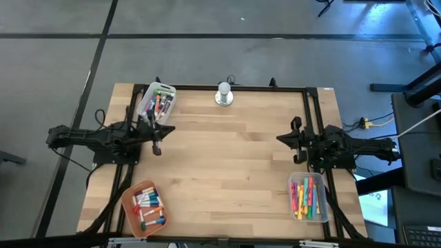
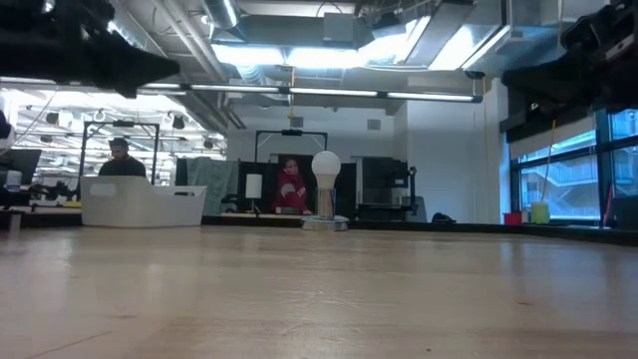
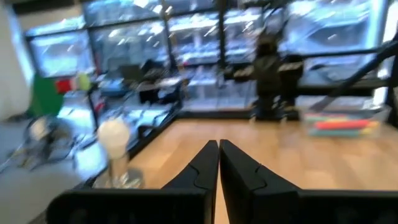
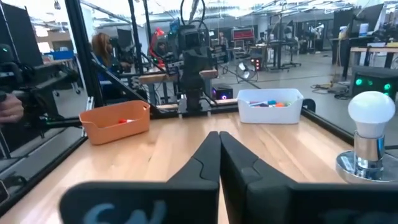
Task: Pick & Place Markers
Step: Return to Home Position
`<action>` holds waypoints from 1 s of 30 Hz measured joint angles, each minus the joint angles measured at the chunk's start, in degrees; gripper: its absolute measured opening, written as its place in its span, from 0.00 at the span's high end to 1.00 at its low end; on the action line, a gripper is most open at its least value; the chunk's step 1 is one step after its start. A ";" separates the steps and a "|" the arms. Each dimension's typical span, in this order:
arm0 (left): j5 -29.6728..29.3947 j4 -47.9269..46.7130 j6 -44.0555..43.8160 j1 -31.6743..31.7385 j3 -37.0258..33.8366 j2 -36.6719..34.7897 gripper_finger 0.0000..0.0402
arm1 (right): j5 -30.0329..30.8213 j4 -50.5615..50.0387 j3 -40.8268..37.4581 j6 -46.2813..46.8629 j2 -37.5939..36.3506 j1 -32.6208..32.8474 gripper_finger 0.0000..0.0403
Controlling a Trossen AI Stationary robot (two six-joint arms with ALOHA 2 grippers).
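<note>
The markers lie in three trays. A white tray at the far left holds several markers. An orange tray at the near left holds more markers, and so does a clear tray at the near right, with its markers. My left gripper hovers shut beside the white tray, pointing level across the table. My right gripper hovers shut at the right side, pointing level toward the left arm. Neither holds anything.
A white bulb-shaped object on a round metal base stands at the middle of the far edge. A black frame runs along the table's sides. The wooden middle of the table lies between the two arms.
</note>
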 joint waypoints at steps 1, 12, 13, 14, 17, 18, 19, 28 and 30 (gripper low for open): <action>1.40 -0.04 0.71 0.00 0.00 -1.18 0.97 | -0.03 -0.39 0.01 0.36 0.21 -0.01 1.00; 4.47 -7.38 -2.92 2.59 -3.45 -9.10 0.97 | -4.18 0.77 0.12 1.95 0.14 0.02 0.99; 5.93 -7.43 -3.58 3.00 -3.42 -7.84 0.97 | -5.11 0.74 0.14 1.99 0.14 0.11 0.99; 7.29 -8.17 -3.93 3.35 -3.48 -7.53 0.97 | -5.62 0.62 0.14 1.95 0.14 0.15 0.99; 9.62 -8.44 -4.32 4.18 -3.45 -7.92 0.97 | -3.70 0.55 0.14 2.03 0.27 0.16 0.99; 10.49 -8.58 -4.15 4.40 -3.48 -7.78 0.97 | -0.42 0.51 0.14 3.99 0.27 0.16 0.99; 11.24 -8.72 -3.73 4.54 -3.48 -7.81 0.97 | 3.56 0.28 0.14 7.05 0.27 0.15 0.99; 10.63 -8.63 0.06 4.66 -3.48 -7.84 0.97 | 18.47 -2.03 0.14 13.26 0.28 0.16 0.94; 10.63 -8.62 0.07 4.66 -3.48 -7.83 0.97 | 18.45 -2.03 0.14 13.71 0.32 0.16 0.93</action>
